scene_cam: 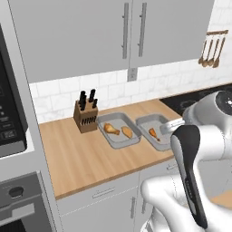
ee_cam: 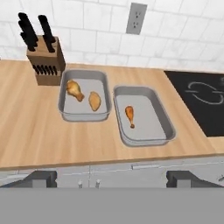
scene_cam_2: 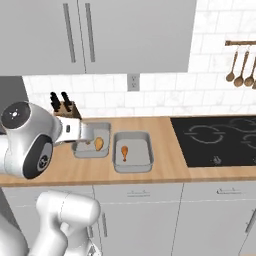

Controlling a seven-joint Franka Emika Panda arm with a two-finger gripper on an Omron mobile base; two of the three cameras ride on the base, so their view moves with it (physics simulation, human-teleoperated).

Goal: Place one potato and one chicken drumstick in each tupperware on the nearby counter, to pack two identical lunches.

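The right tray [ee_cam: 144, 116] holds one drumstick [ee_cam: 130, 115] and no potato, so by my reading this lunch is half packed. That drumstick lies with its long axis near to far, fat end toward the wall and thin bone end toward the counter's front edge, left of the tray's middle.

The left tray [ee_cam: 84, 95] looks finished: a drumstick [ee_cam: 74, 90] lies slantwise at far left, thick end far-left, and beside it a potato [ee_cam: 94, 100] lies long axis near to far.

Both trays sit close side by side on the counter [ee_cam: 30, 127], long sides running front to back, probably for easy reach from the front. A knife block [ee_cam: 43, 59] stands just left, the cooktop [ee_cam: 201, 103] to the right.

The gripper [ee_cam: 111, 179] hangs back over the counter's front edge, jaws wide apart and empty.
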